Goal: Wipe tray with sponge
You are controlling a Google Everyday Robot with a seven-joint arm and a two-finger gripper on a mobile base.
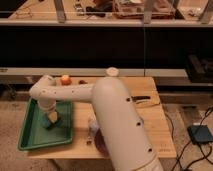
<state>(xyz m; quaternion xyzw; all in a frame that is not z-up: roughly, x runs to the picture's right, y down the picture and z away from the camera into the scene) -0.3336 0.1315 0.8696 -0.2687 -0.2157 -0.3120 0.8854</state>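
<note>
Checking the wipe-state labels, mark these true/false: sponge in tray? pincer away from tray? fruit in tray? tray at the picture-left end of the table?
1. The sponge lies inside the tray. True.
2. The pincer is away from the tray. False: it is down in the tray, at the sponge.
3. The fruit lies in the tray. False: it sits on the table, behind the tray.
4. The tray is at the picture-left end of the table. True.
</note>
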